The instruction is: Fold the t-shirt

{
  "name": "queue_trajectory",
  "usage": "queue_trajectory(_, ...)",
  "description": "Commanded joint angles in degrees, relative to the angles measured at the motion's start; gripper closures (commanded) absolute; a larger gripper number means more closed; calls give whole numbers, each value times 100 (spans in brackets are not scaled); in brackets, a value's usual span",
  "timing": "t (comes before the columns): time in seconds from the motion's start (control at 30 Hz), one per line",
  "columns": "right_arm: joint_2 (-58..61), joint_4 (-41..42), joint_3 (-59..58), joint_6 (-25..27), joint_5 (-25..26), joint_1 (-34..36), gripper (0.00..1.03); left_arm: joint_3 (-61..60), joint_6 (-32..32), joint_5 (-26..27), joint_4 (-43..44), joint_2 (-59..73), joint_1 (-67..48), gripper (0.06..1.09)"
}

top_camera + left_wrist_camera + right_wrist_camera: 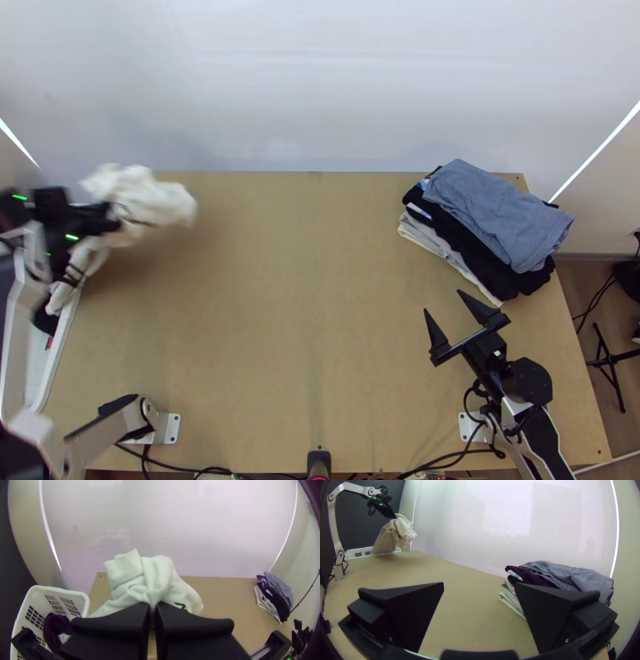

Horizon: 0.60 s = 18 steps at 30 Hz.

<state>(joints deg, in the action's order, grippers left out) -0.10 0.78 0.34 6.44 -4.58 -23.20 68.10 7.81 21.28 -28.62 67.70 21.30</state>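
High over the table's far left corner, my left gripper [112,218] holds a bunched white cloth [148,196] that hangs in folds. In the left wrist view the fingers of the left gripper [152,608] are closed together on the white cloth [153,576], which has a small dark print; whether it is a t-shirt I cannot tell. My right gripper [444,302] stands open with nothing between its fingers, just nearer than the stack of clothes. In the right wrist view the right gripper [479,585] has its two fingers wide apart.
A stack of folded clothes [496,216], grey-blue on top, lies at the table's far right. A white basket [85,601] with dark clothing [53,630] inside stands at the left edge. Bare wood of the table [312,296] spreads between basket and stack.
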Motion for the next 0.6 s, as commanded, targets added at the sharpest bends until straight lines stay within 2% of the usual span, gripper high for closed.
queue_trajectory(0.0,1,2,1,7,1,0,4,-1299,-658,-1469,463,-1215,-2569,105)
queue_trajectory(0.17,1,2,1,7,1,0,4,-1475,-1098,-2594,217,-1936,-4521,105)
queue_trajectory(0.33,1,2,1,7,1,0,4,-1703,-1713,-3956,-240,-2340,-6823,105)
queue_trajectory(0.43,1,2,1,7,1,0,4,-2415,-1915,-4123,-161,-2464,-7562,105)
queue_trajectory(0.57,1,2,1,7,1,0,4,-3593,-1915,-4114,313,-2543,-7887,105)
